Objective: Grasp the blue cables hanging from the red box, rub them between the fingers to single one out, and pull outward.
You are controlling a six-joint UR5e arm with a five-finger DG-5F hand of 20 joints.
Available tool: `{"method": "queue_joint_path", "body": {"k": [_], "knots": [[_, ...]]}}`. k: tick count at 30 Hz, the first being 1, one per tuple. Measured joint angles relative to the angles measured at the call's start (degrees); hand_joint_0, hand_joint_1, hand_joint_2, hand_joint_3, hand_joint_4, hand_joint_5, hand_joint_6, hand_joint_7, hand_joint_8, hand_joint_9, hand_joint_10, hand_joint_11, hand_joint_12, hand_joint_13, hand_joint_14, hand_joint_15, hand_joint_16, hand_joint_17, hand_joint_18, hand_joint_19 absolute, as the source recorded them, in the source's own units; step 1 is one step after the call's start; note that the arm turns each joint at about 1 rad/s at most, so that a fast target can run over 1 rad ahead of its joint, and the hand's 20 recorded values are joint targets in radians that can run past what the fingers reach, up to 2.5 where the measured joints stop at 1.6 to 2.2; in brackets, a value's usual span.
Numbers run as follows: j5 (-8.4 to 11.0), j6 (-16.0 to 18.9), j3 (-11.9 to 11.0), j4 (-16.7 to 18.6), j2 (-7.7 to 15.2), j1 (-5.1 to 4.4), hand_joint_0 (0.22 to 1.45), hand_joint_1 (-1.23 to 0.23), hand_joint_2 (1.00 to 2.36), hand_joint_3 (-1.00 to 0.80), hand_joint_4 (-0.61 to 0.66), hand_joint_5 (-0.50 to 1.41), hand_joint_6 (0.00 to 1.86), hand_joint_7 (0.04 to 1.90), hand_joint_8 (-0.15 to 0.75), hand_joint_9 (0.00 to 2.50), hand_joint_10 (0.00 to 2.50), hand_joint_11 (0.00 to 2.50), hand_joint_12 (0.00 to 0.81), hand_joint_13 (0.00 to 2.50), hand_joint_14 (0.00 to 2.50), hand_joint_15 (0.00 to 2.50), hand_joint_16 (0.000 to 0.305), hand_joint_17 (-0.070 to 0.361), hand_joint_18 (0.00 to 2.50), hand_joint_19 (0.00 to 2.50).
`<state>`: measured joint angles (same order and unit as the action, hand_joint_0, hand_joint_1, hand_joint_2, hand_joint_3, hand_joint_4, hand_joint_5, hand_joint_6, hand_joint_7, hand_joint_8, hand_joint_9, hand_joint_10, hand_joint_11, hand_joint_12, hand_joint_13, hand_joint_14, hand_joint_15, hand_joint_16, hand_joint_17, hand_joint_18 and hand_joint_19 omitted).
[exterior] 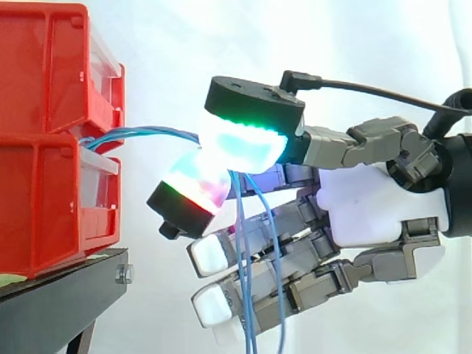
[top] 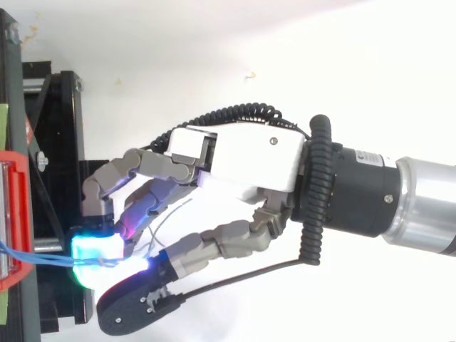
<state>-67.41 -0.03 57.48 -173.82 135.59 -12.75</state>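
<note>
Thin blue cables (exterior: pixel 151 135) come out of the gap between the stacked red boxes (exterior: pixel 44 133) and run right to my hand (exterior: pixel 369 206). Two glowing pads, one cyan-green (exterior: pixel 243 144) above and one red-green below, pinch the cables just right of the boxes. Past the pinch the cables (exterior: pixel 251 251) drop in loose strands in front of the other, straighter fingers. From above, the hand (top: pixel 242 160) reaches left and the pinch (top: pixel 96 253) glows cyan beside the red box edge (top: pixel 18 214), with the blue cables (top: pixel 28 255) stretched between.
The red boxes stand on a black stand (exterior: pixel 66 295) with a bolt at its corner. The black frame (top: pixel 60 142) of the stand lies left of the fingers in the top view. A white curtain is behind everything.
</note>
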Motion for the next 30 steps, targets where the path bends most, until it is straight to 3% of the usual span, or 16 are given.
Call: {"method": "queue_joint_path", "body": {"k": [6,21,30], "knots": [[0.0,0.0,0.0,-0.6,-0.2,-0.05,0.51,-0.45,1.0,-0.5,0.02,-0.13,0.89,1.03,0.25,0.96,0.02,0.56,0.347,0.77,0.02,0.53,0.048,0.107,0.56,0.45],[0.0,-0.1,0.0,-2.3,-1.0,-0.12,0.49,-0.49,1.0,-0.5,0.04,-0.14,0.88,1.0,0.255,0.96,0.02,0.55,0.357,0.77,0.02,0.53,0.05,0.113,0.56,0.45],[-1.07,-1.1,0.0,-2.7,-1.4,0.65,0.46,-0.48,1.0,-0.5,0.06,-0.14,0.88,0.99,0.263,0.95,0.02,0.55,0.37,0.77,0.02,0.53,0.053,0.119,0.56,0.44]]}}
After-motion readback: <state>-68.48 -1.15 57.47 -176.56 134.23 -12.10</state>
